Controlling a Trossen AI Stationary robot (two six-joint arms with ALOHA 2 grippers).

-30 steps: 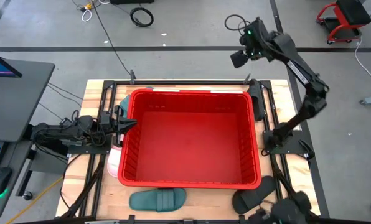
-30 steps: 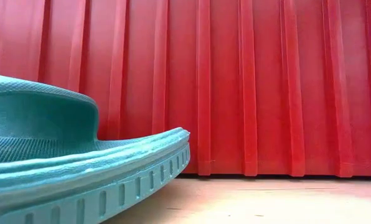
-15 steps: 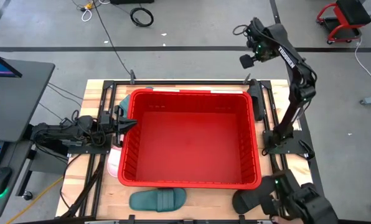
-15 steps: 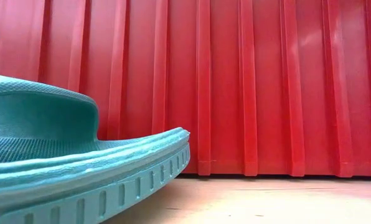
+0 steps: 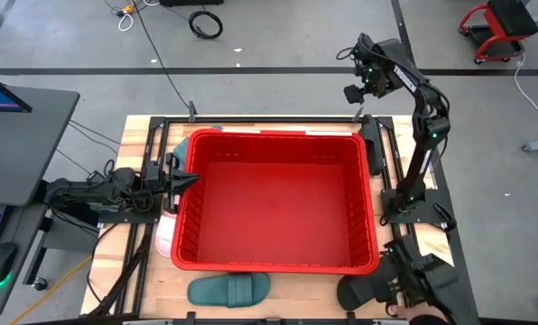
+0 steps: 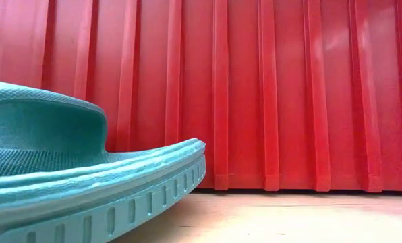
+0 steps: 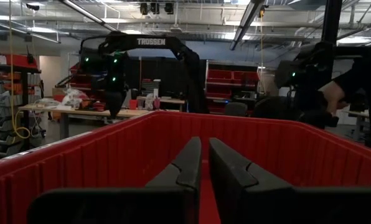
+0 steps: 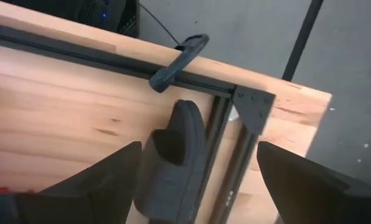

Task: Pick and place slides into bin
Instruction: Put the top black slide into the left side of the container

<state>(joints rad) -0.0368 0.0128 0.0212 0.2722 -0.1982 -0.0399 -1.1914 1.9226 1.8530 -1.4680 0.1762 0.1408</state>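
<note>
Centrally, the red bin (image 5: 276,200) fills most of the surface (image 5: 138,135), well below and inboard of the right gripper (image 5: 353,92), which hangs raised past the far right corner with its fingers (image 8: 89,186) spread wide. Just beneath that gripper a black slide (image 8: 173,155) lies beside the dark frame rail (image 8: 226,146). A teal slide (image 5: 228,290) rests against the bin's near wall, far from both grippers. Another black slide (image 5: 368,287) sits at the near right corner, where a person's hand (image 5: 421,316) shows. A pale slide (image 5: 165,233) lies just beside the left gripper (image 5: 190,180), which reaches over the bin's left rim, fingers (image 7: 185,165) pressed nearly together.
</note>
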